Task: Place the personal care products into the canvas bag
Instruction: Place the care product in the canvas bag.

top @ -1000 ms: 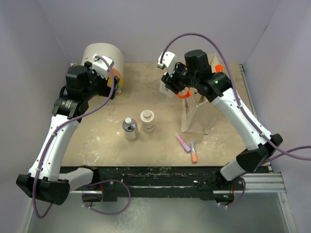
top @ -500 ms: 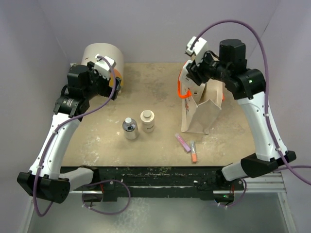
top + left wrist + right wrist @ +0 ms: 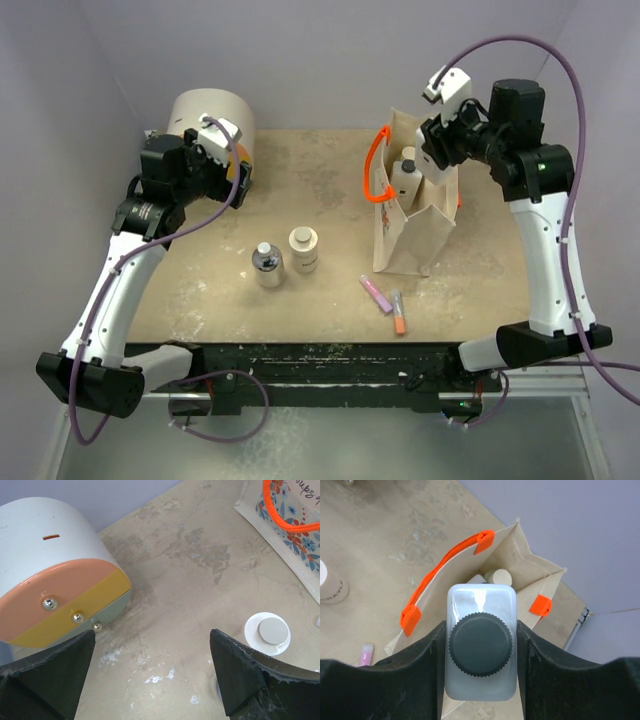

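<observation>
My right gripper [image 3: 418, 165] is shut on a white bottle with a black cap [image 3: 480, 650] and holds it upright over the open mouth of the canvas bag [image 3: 408, 235]. The bag is beige with orange handles [image 3: 440, 576]. In the right wrist view a cream cap [image 3: 498, 575] shows inside the bag. A clear-grey bottle with a white cap [image 3: 267, 265] and a squat cream jar [image 3: 304, 248] stand on the table left of the bag. My left gripper [image 3: 150, 680] is open and empty, high over the table, with the jar [image 3: 267, 632] to its right.
A round cream, orange and yellow drawer box [image 3: 212, 125] stands at the back left, close to my left gripper; it also shows in the left wrist view [image 3: 55, 590]. A small pink tube and a small orange one lie in front of the bag. Purple walls close in the table.
My right arm has swung right and up with the white bottle, from beside the bag's left handle to over its open mouth. The left arm has not moved.
</observation>
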